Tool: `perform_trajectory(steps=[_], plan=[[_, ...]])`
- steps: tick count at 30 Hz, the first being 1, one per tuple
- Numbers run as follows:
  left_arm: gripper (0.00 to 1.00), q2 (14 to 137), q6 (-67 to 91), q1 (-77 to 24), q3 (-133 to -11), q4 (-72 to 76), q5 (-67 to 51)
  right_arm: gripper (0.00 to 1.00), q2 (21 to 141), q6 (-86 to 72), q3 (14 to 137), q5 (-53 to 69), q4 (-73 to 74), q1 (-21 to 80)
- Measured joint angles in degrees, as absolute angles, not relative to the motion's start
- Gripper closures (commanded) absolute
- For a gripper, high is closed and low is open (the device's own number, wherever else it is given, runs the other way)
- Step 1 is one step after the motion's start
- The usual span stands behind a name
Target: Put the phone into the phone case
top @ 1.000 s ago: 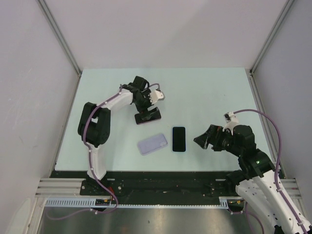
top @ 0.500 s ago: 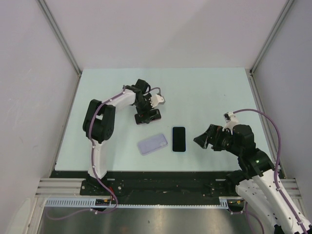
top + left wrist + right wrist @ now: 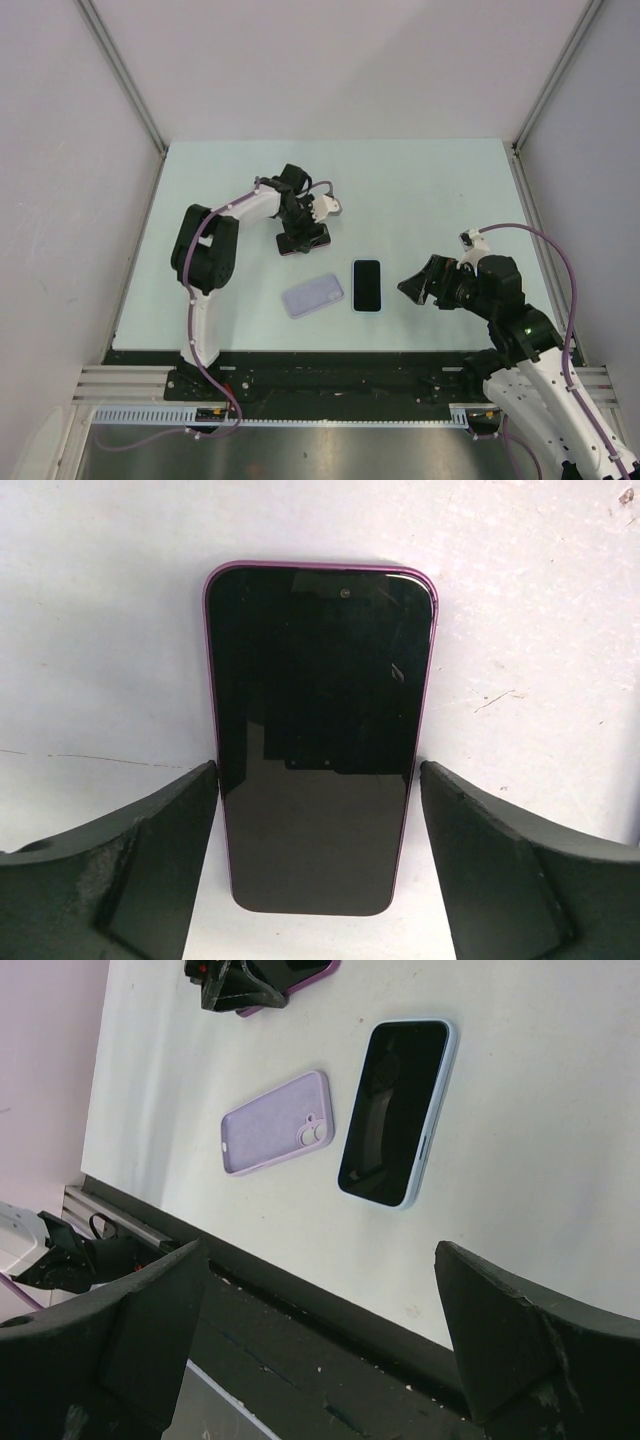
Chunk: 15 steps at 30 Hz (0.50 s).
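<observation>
The left gripper (image 3: 300, 236) straddles the purple-framed, black-screened phone (image 3: 319, 237).
Overhead: they sit beyond the matte lilac phone case (image 3: 312, 295), arm outstretched, wrist pointing down. Left wrist: fingers (image 3: 150, 860) flank the phone, parted, not clamped. Right wrist: the right gripper (image 3: 320, 1250), right of the case, gapes empty.

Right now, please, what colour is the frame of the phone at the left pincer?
The black-screened phone has a purple frame, clearest in left wrist view.

Pale green table (image 3: 420, 180) boxed by 3 plain white walls (image 3: 330, 60). Metal rail (image 3: 120, 382) along near edge. Even light.
</observation>
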<state>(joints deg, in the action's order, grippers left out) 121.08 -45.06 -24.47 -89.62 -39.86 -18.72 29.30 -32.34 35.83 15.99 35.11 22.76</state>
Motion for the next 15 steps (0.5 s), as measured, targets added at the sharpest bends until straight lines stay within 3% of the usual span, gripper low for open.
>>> perform_trajectory(steps=[3, 15], plan=[[0.29, 120.62, -45.06, -24.47, -88.71, -38.89, -19.16, 0.0, 29.3, -32.34, 35.83, 15.99, 35.11, 22.72], [0.39, 116.64, -44.8, -24.53, -82.37, -34.81, -19.22, 0.0, 29.17, -32.32, 35.83, 16.19, 35.22, 22.61]])
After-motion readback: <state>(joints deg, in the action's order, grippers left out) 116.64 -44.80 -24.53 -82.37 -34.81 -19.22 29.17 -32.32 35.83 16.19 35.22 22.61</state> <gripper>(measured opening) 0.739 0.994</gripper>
